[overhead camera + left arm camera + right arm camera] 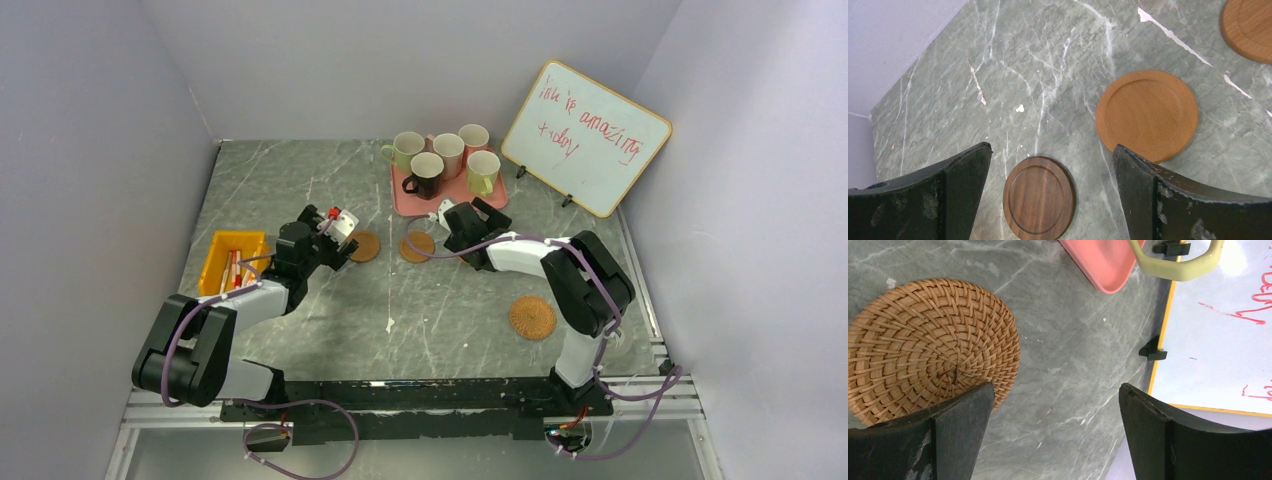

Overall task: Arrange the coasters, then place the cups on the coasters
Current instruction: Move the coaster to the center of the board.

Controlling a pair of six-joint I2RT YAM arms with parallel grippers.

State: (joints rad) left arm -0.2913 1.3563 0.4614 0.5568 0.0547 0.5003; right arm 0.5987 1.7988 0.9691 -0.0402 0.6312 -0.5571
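Several cups stand on a pink tray (402,203) at the back: a dark brown cup (425,173), two pale green cups (407,150) (483,170) and two pinkish cups (448,153) (473,138). Two orange coasters (365,246) (417,246) lie in front of the tray, and a woven coaster (532,318) lies nearer on the right. My left gripper (1052,147) hangs open above a dark brown coaster (1038,196), with an orange coaster (1147,115) beside it. My right gripper (1056,386) is open over bare table, a woven coaster (930,350) at its left finger.
A yellow bin (232,262) with small items sits at the left. A whiteboard (585,137) with red writing leans at the back right. Grey walls close in the marble table (300,190) on three sides.
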